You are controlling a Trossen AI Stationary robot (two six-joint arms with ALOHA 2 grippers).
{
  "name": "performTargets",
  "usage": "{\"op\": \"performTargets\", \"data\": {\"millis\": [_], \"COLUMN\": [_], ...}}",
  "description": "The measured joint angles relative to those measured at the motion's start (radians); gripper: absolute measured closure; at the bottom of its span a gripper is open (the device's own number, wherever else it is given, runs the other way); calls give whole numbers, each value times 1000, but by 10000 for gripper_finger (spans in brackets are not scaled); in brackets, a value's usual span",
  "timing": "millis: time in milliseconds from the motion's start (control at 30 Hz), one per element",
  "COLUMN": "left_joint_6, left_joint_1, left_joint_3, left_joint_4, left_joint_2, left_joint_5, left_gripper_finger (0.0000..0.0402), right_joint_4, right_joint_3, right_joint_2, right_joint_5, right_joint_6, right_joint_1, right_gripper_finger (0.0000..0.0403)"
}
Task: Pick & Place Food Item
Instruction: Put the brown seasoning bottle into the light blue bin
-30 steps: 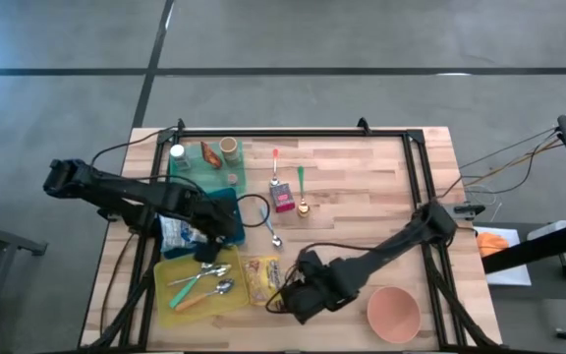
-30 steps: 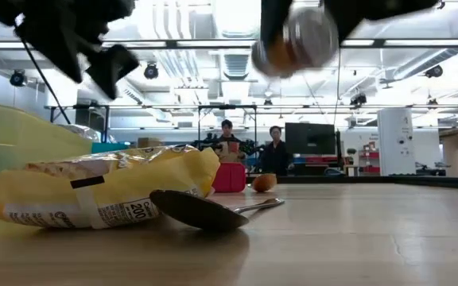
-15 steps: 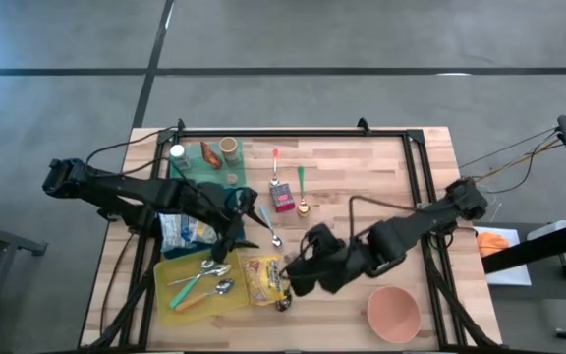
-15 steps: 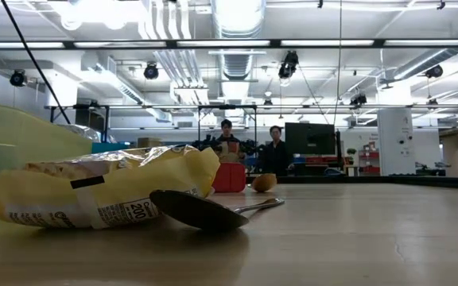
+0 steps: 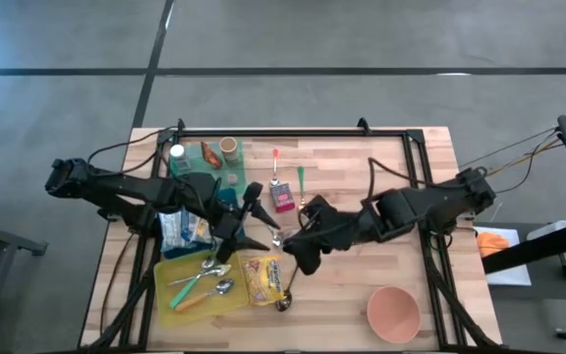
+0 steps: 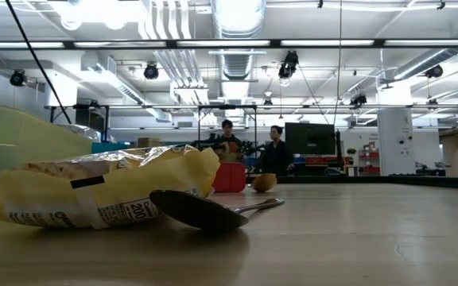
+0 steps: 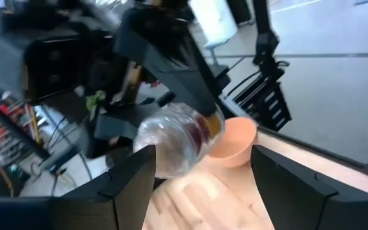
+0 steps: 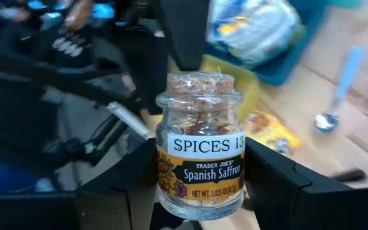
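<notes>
A small glass spice jar (image 8: 200,147) with a cork stopper and a "Spanish Saffron" label hangs above the table's middle, with my right gripper (image 5: 296,254) shut on it. The left wrist view shows the same jar (image 7: 174,140) a short way off. My left gripper (image 5: 258,218) stands open just left of it, pointing at it, with nothing between its fingers. Below them a yellow snack bag (image 5: 261,277) and a spoon (image 6: 205,210) lie flat on the table. My right gripper pinches the jar's lower body, at the label band (image 8: 165,169), between its two fingers (image 8: 270,185), one on each side. The fingers slant down from the table's right side. The jar is lifted clear of the table, cork end away from the wrist.
A yellow tray (image 5: 175,300) with cutlery sits near the front left, a blue bin (image 5: 226,205) with a bag behind it, and a green tray (image 5: 190,177) at the far left. A pink bowl (image 5: 393,312) stands front right. A red box (image 5: 283,199) and spoons lie mid-table.
My right gripper has risen with the jar and gone from near the front edge toward the table's middle, leaving the low view. My left gripper has risen from the blue bin, gone toward the right, and tipped from pointing down to nearly level.
</notes>
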State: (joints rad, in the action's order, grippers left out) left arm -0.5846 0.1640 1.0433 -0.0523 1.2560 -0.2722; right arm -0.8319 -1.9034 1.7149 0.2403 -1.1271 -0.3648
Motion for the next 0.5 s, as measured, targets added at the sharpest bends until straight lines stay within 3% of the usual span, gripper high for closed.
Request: {"op": "performTargets", "data": {"millis": [333,500], "left_joint_6": [34,98], "left_joint_1": [-2,-3], "left_joint_3": [1,4], "left_joint_4": [-22,-27], "left_joint_2": [4,10], "left_joint_5": [26,95], "left_gripper_finger": [136,106], "right_joint_4": [49,75], "right_joint_3": [0,1], "right_joint_2": [-5,-3], "right_joint_5": [-136,-139], "right_joint_6": [92,87], "right_joint_1": [39,37], "right_gripper_finger": [214,214]}}
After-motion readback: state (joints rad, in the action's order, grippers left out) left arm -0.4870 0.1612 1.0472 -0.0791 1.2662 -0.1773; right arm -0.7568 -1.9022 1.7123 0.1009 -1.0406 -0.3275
